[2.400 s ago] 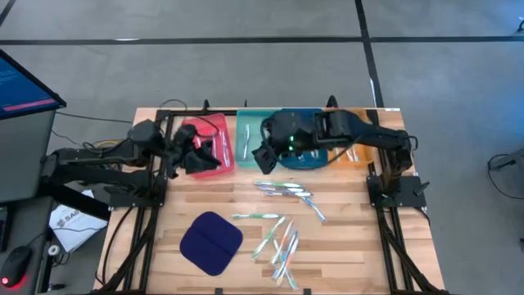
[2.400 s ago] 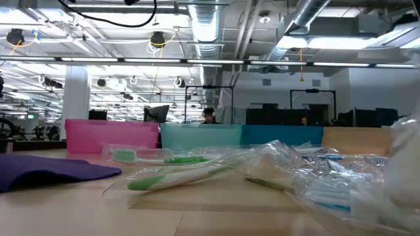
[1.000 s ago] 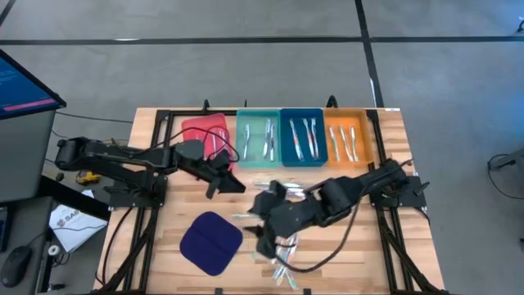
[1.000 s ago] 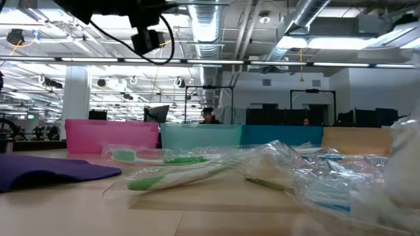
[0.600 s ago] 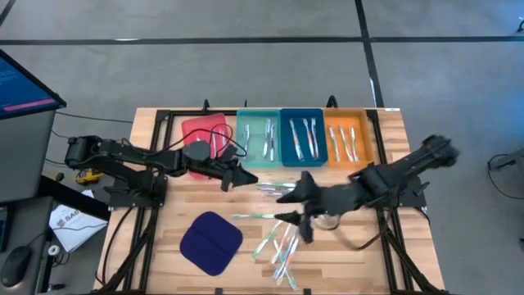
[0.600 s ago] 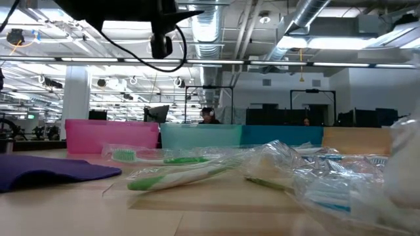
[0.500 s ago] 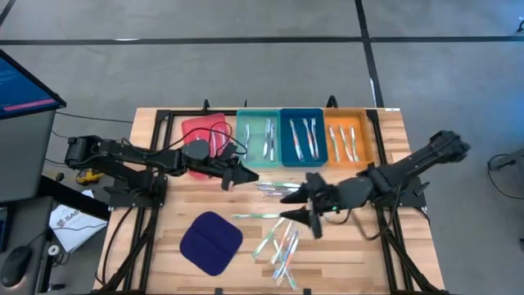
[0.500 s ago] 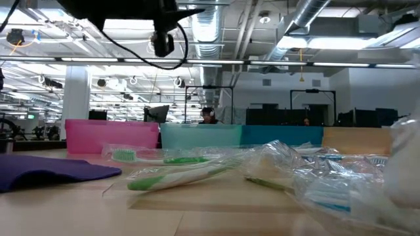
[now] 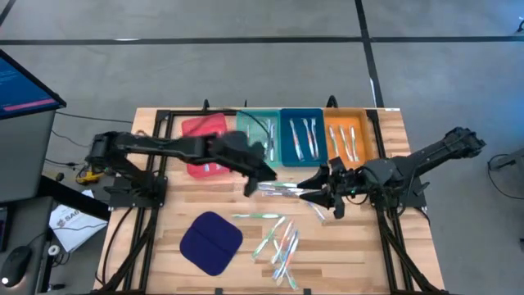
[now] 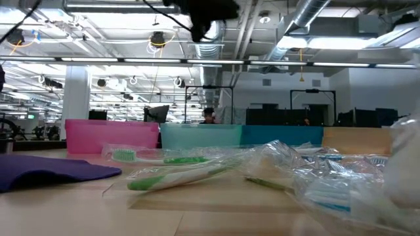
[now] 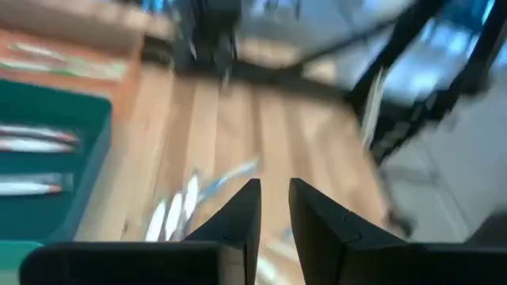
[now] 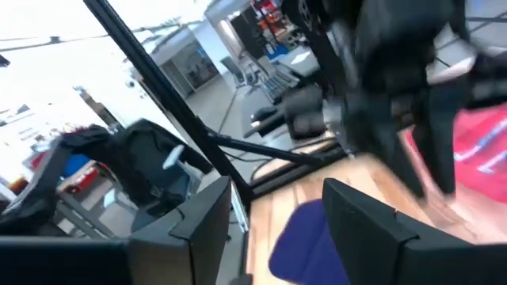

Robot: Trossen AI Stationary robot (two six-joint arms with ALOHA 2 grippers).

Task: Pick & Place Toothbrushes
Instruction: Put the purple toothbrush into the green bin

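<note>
Sorted: I saw toothbrushes (image 9: 304, 140) lying in the trays (image 9: 266, 139).
Left: about ten lay loose on the worktop (image 9: 344, 246).
Left claw (image 9: 260, 182): fingers nearly together, empty, above the loose ones.
Right claw (image 9: 313, 187): spread, empty, near them.

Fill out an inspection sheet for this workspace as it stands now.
Surface: wooden table, bare at its front right.
Job's things: toothbrushes lie loose mid-table; more lie in the teal tray, blue tray and orange tray; the red tray is partly hidden.
Clutter: dark blue pad at front left.
Grippers: left gripper narrowly parted, holding nothing; right gripper open, empty, over the loose row.
Cables: black cables along the frame.
Surroundings: monitor at left; grey floor.
</note>
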